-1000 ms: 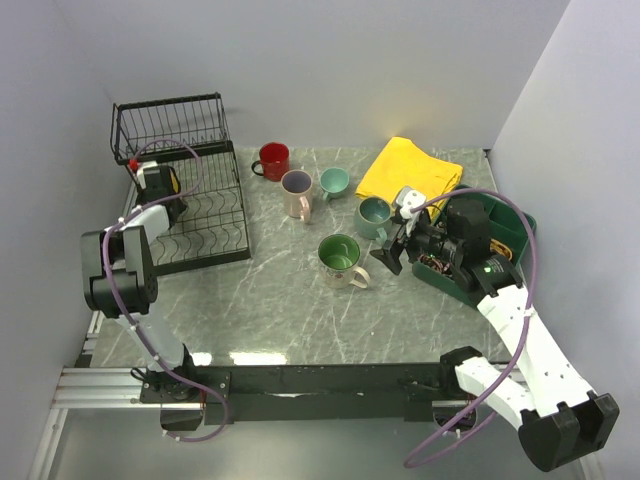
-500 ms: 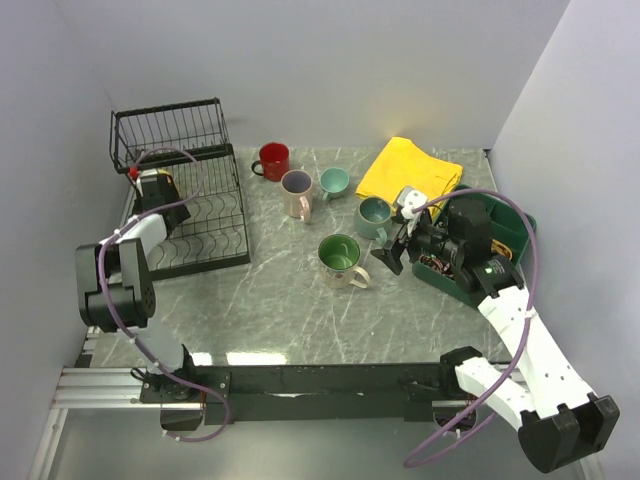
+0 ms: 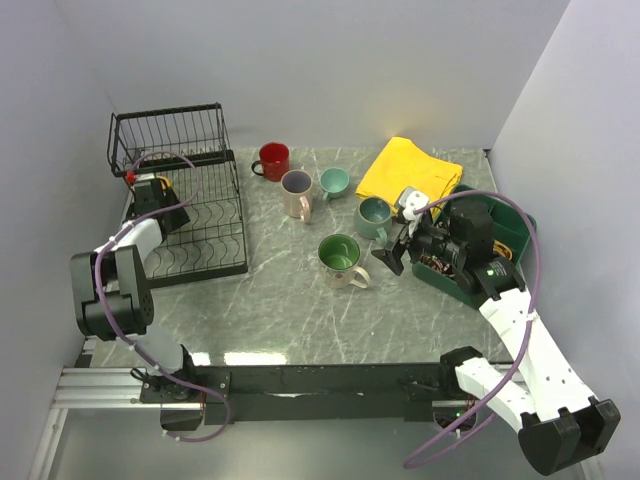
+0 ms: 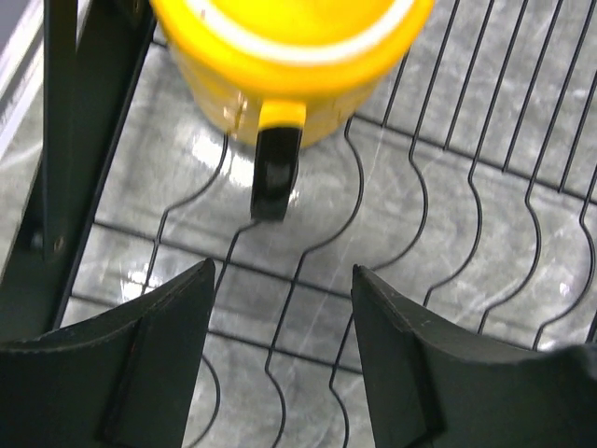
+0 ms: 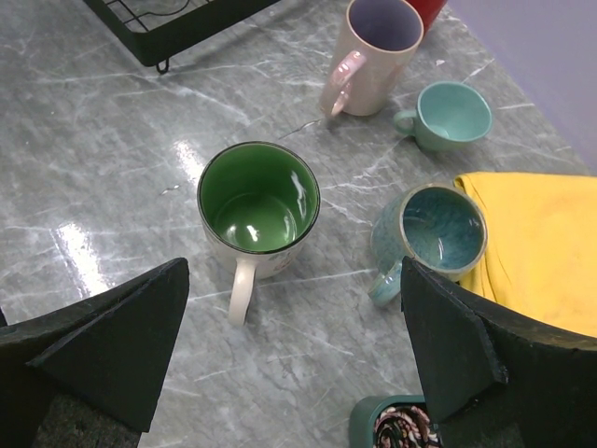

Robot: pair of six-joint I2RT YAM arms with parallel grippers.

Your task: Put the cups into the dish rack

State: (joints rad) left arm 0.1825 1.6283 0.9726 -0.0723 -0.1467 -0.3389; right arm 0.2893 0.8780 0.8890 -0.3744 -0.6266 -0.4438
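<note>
The black wire dish rack (image 3: 205, 215) stands at the far left. A yellow mug (image 4: 289, 56) sits upside down on its slotted tray (image 4: 448, 215), handle towards my left gripper (image 4: 283, 280), which is open and empty just short of it. In the top view my left gripper (image 3: 168, 208) hides the mug. On the table stand the red mug (image 3: 272, 160), pinkish-beige mug (image 3: 297, 193), small teal mug (image 3: 333, 182), grey-green mug (image 3: 373, 216) and cream mug with green inside (image 3: 341, 259). My right gripper (image 5: 295, 280) is open above the table between the cream mug (image 5: 258, 210) and grey-green mug (image 5: 434, 233).
A yellow cloth (image 3: 410, 172) lies at the back right. A green compartment tray (image 3: 495, 250) sits at the right edge under my right arm. The rack's raised basket (image 3: 168, 130) is at the far end. White walls close in the left, back and right.
My left arm has swung a little to the left and its gripper has drawn back over the rack's tray. My right arm has barely moved.
</note>
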